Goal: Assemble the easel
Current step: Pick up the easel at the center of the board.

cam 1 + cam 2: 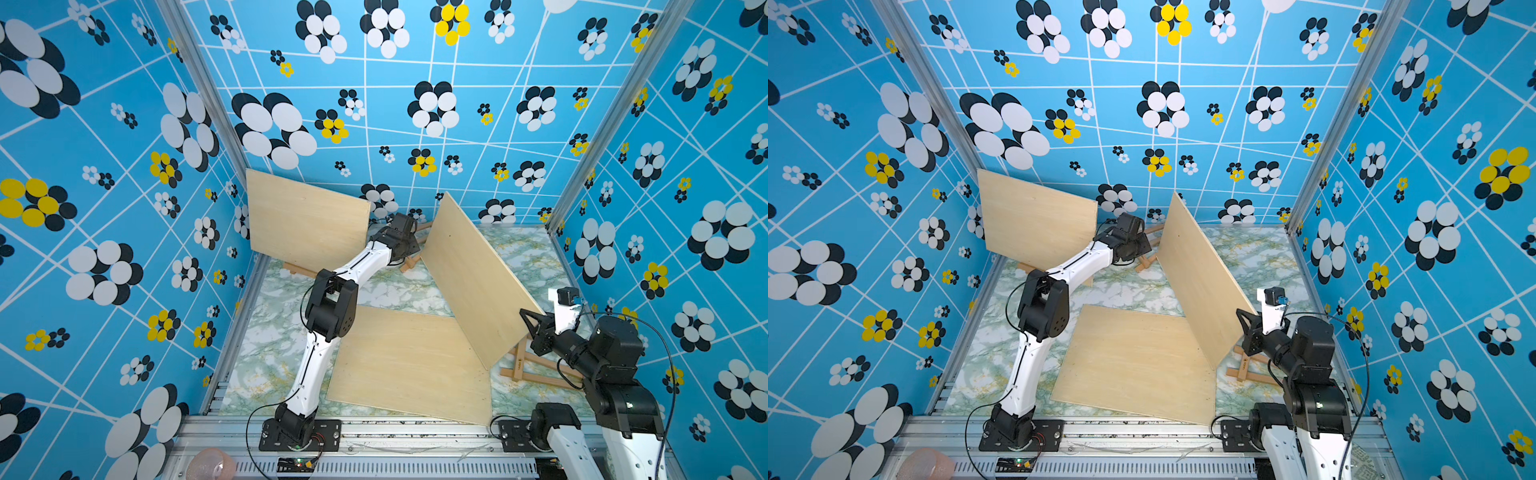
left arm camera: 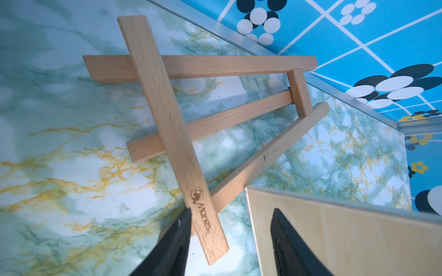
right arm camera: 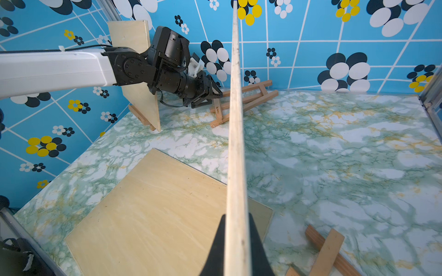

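The easel (image 2: 160,95) lies flat at the far edge of the worktop (image 1: 528,253), by the back wall. The left gripper (image 2: 232,212) stands partly open over it. The left wrist view shows the end of the branded slat between its fingers, with one fingertip (image 2: 184,224) just beside the slat and nothing clamped. In both top views the wrist hides those fingers. The right gripper (image 3: 236,215) is closed tight on the tilted board (image 1: 469,274), which the right wrist view shows edge-on and the top views show by its face.
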